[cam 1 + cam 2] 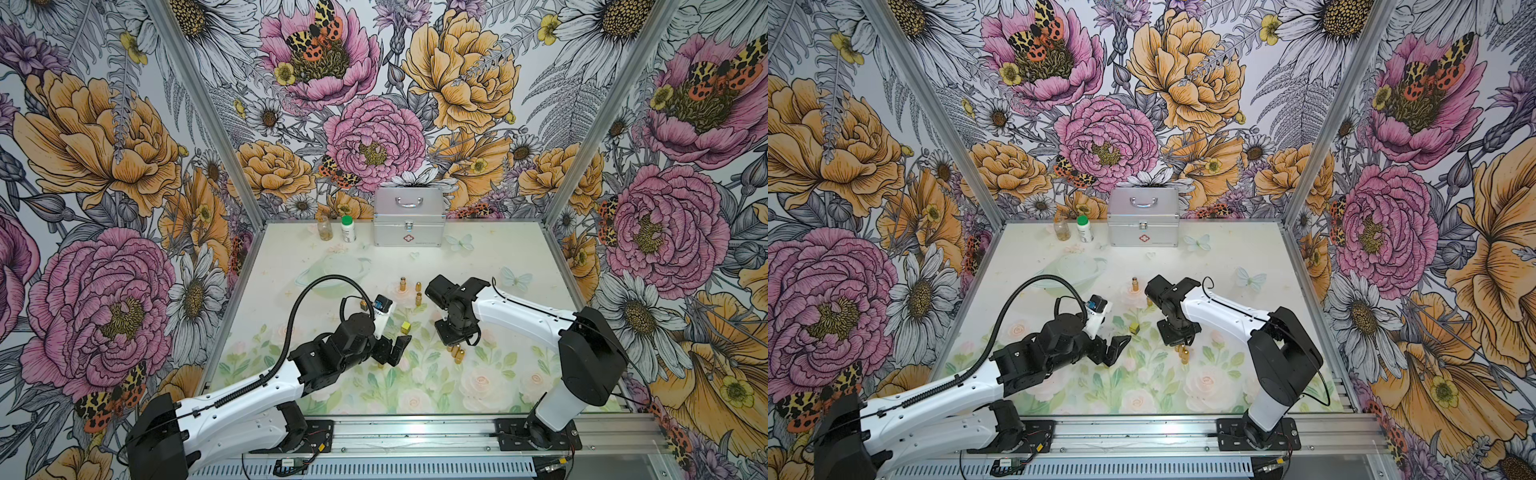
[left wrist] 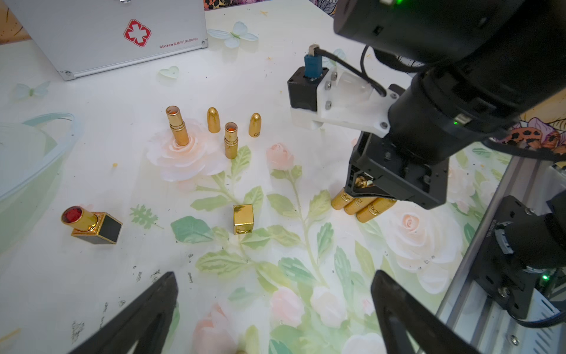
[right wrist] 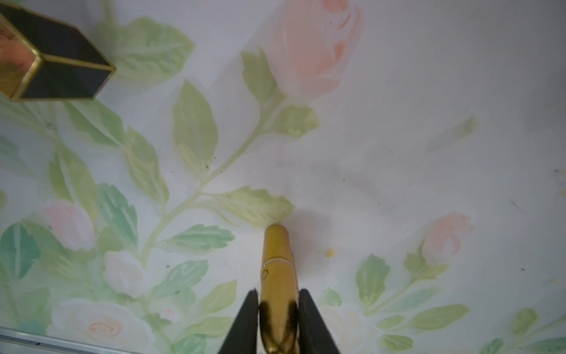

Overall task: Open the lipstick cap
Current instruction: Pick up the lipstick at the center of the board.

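The right gripper [image 3: 278,291] pinches a gold lipstick [image 3: 277,254] from both sides. The lipstick lies on the table [image 1: 498,257], about 4 o'clock from the square gold cap [image 1: 406,327]. Its long axis runs straight out between the fingers, flat base end pointing away. The left gripper [image 2: 273,273] gapes wide, empty.

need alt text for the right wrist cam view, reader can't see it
The right gripper clamps a gold bullet-shaped lipstick, cap on, its rounded tip between the fingers and its base pointing away, with the rose-printed table behind it. A black and gold square lipstick case lies apart from it.
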Robot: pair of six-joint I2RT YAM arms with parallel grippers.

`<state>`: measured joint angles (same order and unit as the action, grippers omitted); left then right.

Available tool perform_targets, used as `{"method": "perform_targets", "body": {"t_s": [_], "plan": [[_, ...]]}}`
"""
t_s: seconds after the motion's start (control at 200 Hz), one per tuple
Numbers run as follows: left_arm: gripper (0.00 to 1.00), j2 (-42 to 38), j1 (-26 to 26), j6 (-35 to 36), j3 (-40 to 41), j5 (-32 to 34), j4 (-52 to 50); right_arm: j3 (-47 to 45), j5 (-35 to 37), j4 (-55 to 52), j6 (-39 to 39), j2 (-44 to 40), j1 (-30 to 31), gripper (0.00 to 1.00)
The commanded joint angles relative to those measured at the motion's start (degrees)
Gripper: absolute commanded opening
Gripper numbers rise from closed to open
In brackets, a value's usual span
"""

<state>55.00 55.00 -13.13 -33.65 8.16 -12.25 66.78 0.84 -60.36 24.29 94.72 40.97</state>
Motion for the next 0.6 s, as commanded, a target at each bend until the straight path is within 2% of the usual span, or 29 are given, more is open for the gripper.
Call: {"method": "perform_targets", "body": {"t_s": [0.0, 0.395, 0.595], "plan": [[0.99, 0.2, 0.5, 0.2, -0.7, 0.8, -0.2, -0.5, 1.5, 1.3, -0.6, 0.8, 0.4, 0.26], [0.99, 0.2, 0.5, 0.2, -0.7, 0.7, -0.2, -0.9, 0.9, 1.8, -0.7, 1.2, 0.6, 0.28], [0.99, 0.1, 0.5, 0.2, -0.6, 0.8, -0.2, -0.9, 1.4, 2.0, -0.7, 1.5, 0.7, 0.26]]}}
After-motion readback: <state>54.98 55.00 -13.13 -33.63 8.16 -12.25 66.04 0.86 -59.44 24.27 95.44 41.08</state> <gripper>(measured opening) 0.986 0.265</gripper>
